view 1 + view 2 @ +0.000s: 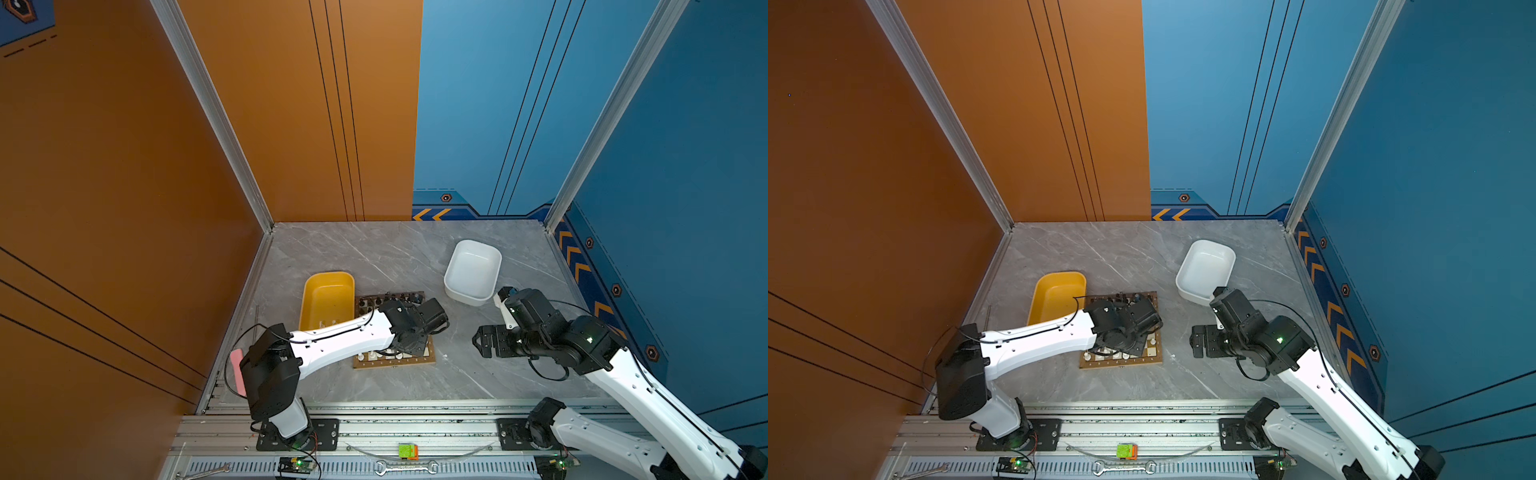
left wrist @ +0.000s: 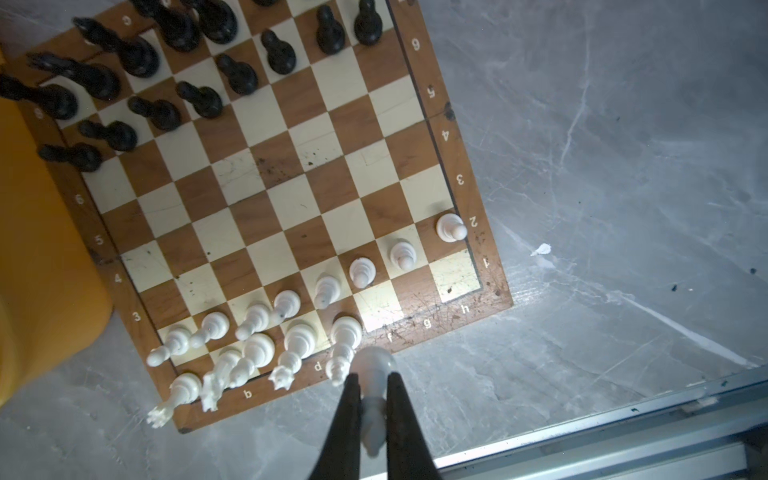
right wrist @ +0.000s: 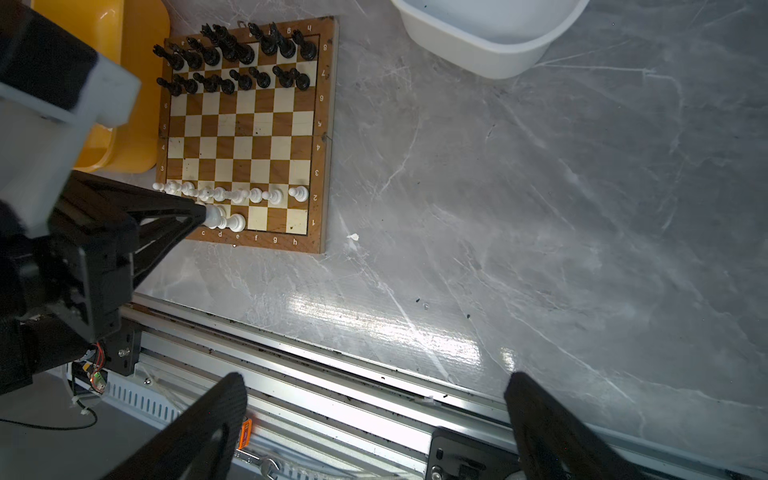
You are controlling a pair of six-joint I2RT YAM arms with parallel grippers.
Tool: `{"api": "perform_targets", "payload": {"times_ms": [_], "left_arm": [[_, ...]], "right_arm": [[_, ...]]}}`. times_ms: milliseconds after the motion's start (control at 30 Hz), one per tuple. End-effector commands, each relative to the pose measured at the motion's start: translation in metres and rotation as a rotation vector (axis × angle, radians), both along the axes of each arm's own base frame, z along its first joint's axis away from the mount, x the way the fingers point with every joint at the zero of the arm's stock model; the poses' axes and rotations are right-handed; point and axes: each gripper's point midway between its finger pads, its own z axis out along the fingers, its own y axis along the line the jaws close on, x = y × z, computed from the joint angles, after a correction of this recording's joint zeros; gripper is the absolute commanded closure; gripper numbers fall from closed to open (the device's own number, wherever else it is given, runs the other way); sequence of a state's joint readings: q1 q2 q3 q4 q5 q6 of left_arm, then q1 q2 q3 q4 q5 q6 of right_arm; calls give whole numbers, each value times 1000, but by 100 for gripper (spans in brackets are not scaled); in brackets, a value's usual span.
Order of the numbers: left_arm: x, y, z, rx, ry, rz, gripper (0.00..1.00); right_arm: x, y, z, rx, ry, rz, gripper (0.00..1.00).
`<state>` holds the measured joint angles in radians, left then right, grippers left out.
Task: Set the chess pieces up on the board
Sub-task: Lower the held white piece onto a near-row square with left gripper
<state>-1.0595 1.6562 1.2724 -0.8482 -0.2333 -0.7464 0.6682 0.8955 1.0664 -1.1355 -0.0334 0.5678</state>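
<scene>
Pinching a white piece (image 2: 372, 368), perhaps a bishop: left jaws; board (image 1: 415, 360) largely hidden by left arm (image 1: 345, 338); right jaws spread.

You're looking at an orange wall panel (image 1: 124, 166) on the left and a chevron-trimmed blue wall panel (image 1: 685, 166) on the right, with aluminium corner posts (image 1: 218, 120) at the joins. The floor is a grey marble-pattern tabletop (image 1: 374, 257) with a slotted aluminium rail (image 1: 415, 432) along its near edge. There's lamp glare (image 3: 374, 320) on the marble beside the rail.

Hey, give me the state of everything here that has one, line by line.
board: flat; first-row squares f, g, h bare.
black pieces: standing in two rows.
left gripper: shut on a white piece by the rim.
right gripper: open, empty, off the board.
white tub: upright, looks empty.
</scene>
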Motion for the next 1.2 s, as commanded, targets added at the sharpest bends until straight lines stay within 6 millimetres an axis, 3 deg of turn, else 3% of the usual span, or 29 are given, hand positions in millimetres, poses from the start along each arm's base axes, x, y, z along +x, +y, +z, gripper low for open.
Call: {"api": "perform_targets", "payload": {"times_ms": [0,500,833,1167], "left_arm": [[4,-13,3,-6,-26,-33,94],[2,-14,-32,59,39,-58,94],[2,1,-42,83,54,-43,93],[0,2,-47,67,54,-29,91]], "right_arm": [[-8,-13,-5,-39,18,-36,0],[-15,-21,-11,-35,16,-65,0],[-15,-22,-12,-38,22,-72,0],[-16,-21,-15,-40,34,-70,0]]}}
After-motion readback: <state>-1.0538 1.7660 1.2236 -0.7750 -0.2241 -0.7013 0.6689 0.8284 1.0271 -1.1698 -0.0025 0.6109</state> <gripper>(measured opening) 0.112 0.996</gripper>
